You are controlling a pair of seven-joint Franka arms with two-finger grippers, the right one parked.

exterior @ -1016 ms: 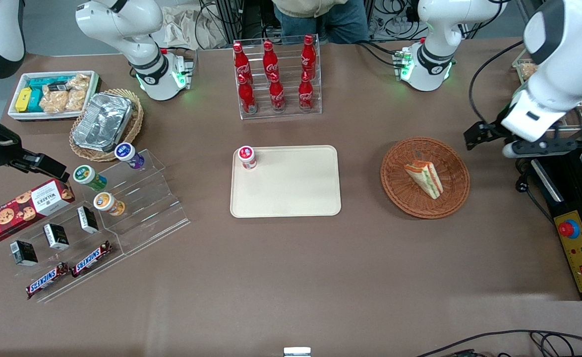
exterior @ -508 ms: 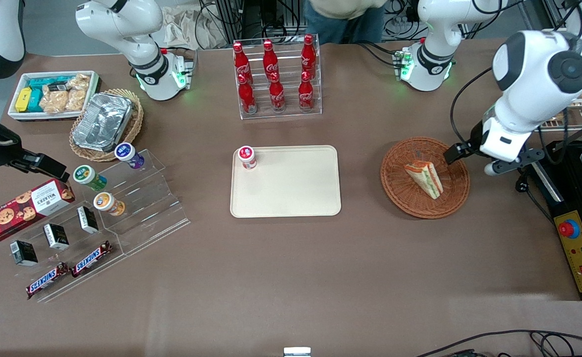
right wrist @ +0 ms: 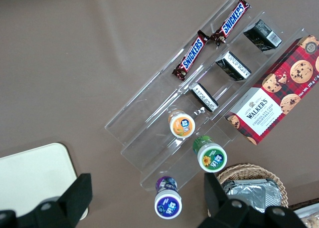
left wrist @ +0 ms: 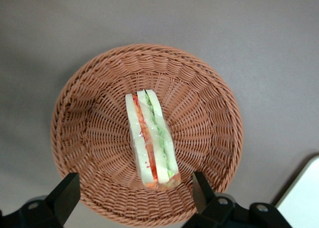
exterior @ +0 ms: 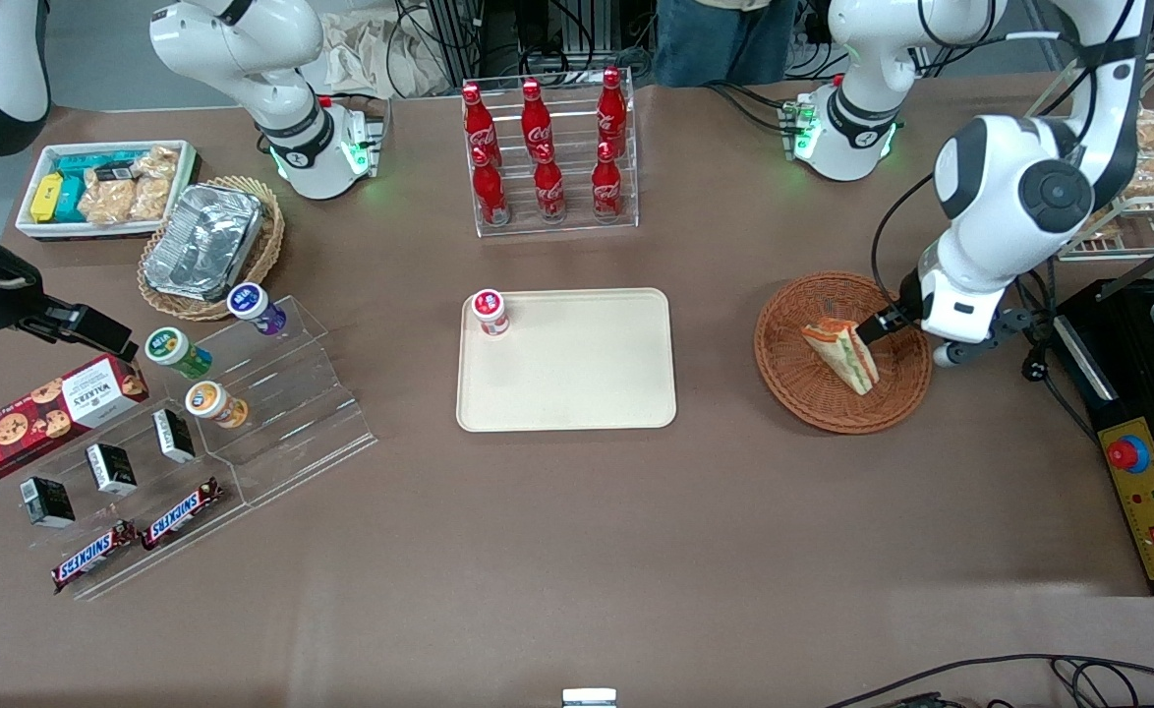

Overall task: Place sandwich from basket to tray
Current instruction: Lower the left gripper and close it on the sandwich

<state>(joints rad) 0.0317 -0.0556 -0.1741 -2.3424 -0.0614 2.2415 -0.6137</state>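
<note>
On brown table (exterior: pixel 577 551) | basket (exterior: pixel 795 379) holds sandwich (exterior: pixel 842 354) | gripper (left wrist: pixel 134 195) above, fingers (left wrist: pixel 65 195) wide | tray (exterior: pixel 577 383) beside

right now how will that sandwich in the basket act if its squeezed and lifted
The sandwich is probably soft: pale bread with layered filling may squash or shear. It looks film-wrapped, so possibly slippery. It lies in the basket, with the open gripper above it, so it may tilt when lifted.

Woven wicker basket (left wrist: pixel 209 113) holds glossy film-wrapped sandwich (left wrist: pixel 151 138).
</note>
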